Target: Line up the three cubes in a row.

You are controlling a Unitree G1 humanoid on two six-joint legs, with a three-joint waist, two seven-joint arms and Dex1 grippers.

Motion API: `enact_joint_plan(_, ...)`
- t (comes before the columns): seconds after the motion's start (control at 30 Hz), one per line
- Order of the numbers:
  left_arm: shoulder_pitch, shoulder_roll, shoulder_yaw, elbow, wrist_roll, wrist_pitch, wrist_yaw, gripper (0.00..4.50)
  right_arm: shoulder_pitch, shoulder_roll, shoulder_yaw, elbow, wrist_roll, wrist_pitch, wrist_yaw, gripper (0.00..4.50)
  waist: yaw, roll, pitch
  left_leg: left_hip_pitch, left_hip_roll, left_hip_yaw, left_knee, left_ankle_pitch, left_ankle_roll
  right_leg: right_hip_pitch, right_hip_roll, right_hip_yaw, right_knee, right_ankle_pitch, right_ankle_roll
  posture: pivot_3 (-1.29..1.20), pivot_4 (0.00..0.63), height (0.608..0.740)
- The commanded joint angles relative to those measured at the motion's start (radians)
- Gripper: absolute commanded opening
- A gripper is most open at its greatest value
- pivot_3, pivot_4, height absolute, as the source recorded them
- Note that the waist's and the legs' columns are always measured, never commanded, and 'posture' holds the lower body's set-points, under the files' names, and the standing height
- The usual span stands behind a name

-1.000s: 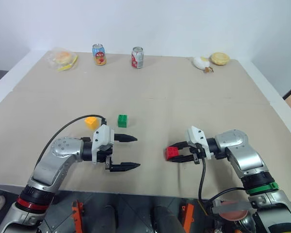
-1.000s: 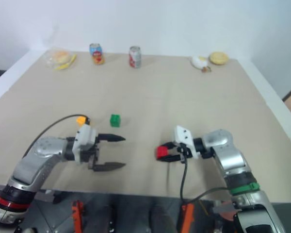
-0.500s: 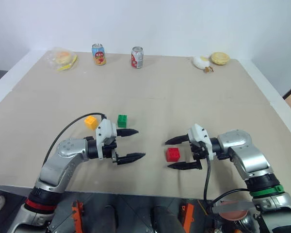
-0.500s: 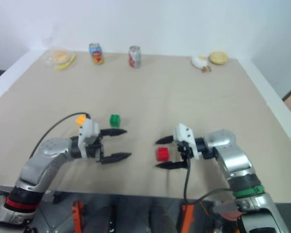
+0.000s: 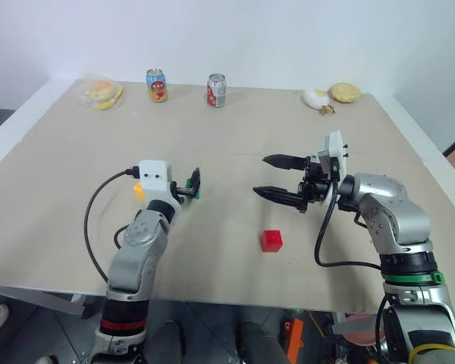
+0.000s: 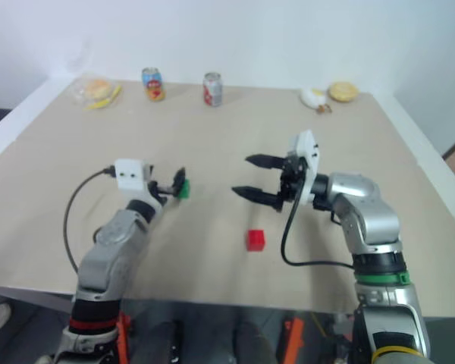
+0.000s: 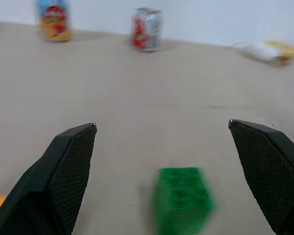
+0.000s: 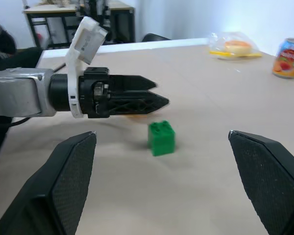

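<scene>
The left gripper (image 7: 161, 142) hangs spread and empty just short of the green cube (image 7: 180, 199). The likeliest slip is a fingertip nudging that cube askew, or bumping the yellow-orange cube (image 5: 139, 189) close beside it, which seems half hidden behind the wrist. The right gripper (image 5: 279, 178) also gapes, holding nothing; the red cube (image 5: 271, 240) lies free on the table (image 5: 235, 136), well apart. Two cans (image 5: 156, 85) and some food sit far back, blocking nothing.

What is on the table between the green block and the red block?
Nothing; the head views show bare table between the green block and the red block.
</scene>
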Motion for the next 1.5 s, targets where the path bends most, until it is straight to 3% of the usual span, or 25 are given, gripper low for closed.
enact_joint_plan(0.03,-0.029,-0.018,-0.03,0.033,0.05,-0.02,0.034,4.5,-0.039,0.0,0.005,0.009,-0.012,-0.037,0.005,4.46,0.0,0.0,0.0,0.0,0.0,0.0,-0.001,0.0,0.0,-0.001,0.0,0.0,0.0,0.0,0.0,0.0,0.15,0.733)
enact_joint_plan(0.87,-0.121,-0.031,-0.109,0.268,0.16,-0.004,-0.013,4.5,-0.062,0.0,0.01,0.036,-0.014,-0.055,-0.004,4.46,0.0,0.0,0.0,-0.001,0.0,0.0,-0.002,0.0,0.0,-0.001,0.0,0.0,0.0,-0.001,0.0,0.0,0.15,0.733)
enact_joint_plan(0.9,-0.122,-0.033,-0.106,0.269,0.16,-0.006,-0.013,3.91,-0.063,0.0,0.009,0.036,-0.013,-0.055,-0.004,4.5,0.0,0.0,0.0,0.0,0.0,0.0,-0.002,0.0,0.0,-0.001,0.0,0.0,0.0,-0.001,0.0,0.0,0.15,0.733)
enact_joint_plan(1.03,-0.123,-0.037,-0.1,0.267,0.161,-0.007,-0.012,2.6,-0.064,0.002,0.011,0.039,-0.016,-0.058,-0.006,4.5,0.0,0.0,0.0,-0.001,0.0,0.0,-0.002,0.0,0.0,-0.001,0.0,0.0,0.0,-0.001,0.0,0.0,0.15,0.733)
enact_joint_plan(1.07,-0.123,-0.038,-0.098,0.267,0.161,-0.005,-0.011,2.46,-0.064,0.003,0.012,0.039,-0.016,-0.059,-0.006,4.5,0.0,0.0,0.0,0.0,0.0,0.0,-0.002,0.0,0.0,-0.001,0.0,0.0,0.0,-0.001,0.0,0.0,0.15,0.733)
enact_joint_plan(1.1,-0.122,-0.038,-0.096,0.266,0.16,-0.003,-0.009,1.89,-0.064,0.003,0.012,0.039,-0.016,-0.059,-0.006,4.5,0.0,0.0,0.0,-0.001,0.0,0.0,-0.002,0.0,0.0,-0.001,0.0,0.0,0.0,-0.001,0.0,0.0,0.15,0.733)
enact_joint_plan(1.17,-0.121,-0.045,-0.079,0.265,0.15,0.004,-0.002,1.36,-0.062,0.001,0.011,0.038,-0.014,-0.059,-0.004,4.5,0.0,0.0,0.0,0.0,0.0,0.0,-0.002,0.0,0.0,-0.001,0.0,0.0,0.0,-0.001,0.0,0.0,0.15,0.733)
enact_joint_plan(1.37,-0.117,-0.023,-0.052,0.226,0.087,-0.023,-0.102,1.39,-0.03,-0.026,-0.005,-0.02,0.018,-0.032,0.019,4.5,0.0,0.0,0.0,-0.001,0.0,0.0,-0.002,0.0,0.0,-0.001,0.0,0.0,0.0,-0.001,0.0,0.0,0.15,0.733)
enact_joint_plan(1.47,-0.099,0.056,-0.07,0.162,0.004,-0.087,-0.31,1.39,-0.001,-0.052,-0.017,-0.08,0.052,-0.003,0.032,4.5,-0.001,0.0,0.0,-0.002,0.0,0.0,-0.002,0.0,0.0,-0.002,0.0,-0.001,0.0,-0.001,-0.001,0.0,0.15,0.733)
enact_joint_plan(1.5,-0.085,0.126,-0.095,0.137,-0.028,-0.113,-0.444,1.39,0.026,-0.075,-0.023,-0.125,0.077,0.019,0.051,4.5,-0.001,0.0,0.0,-0.002,0.0,0.0,-0.003,0.0,-0.001,-0.002,0.0,-0.001,0.0,-0.002,-0.001,0.0,0.15,0.733)
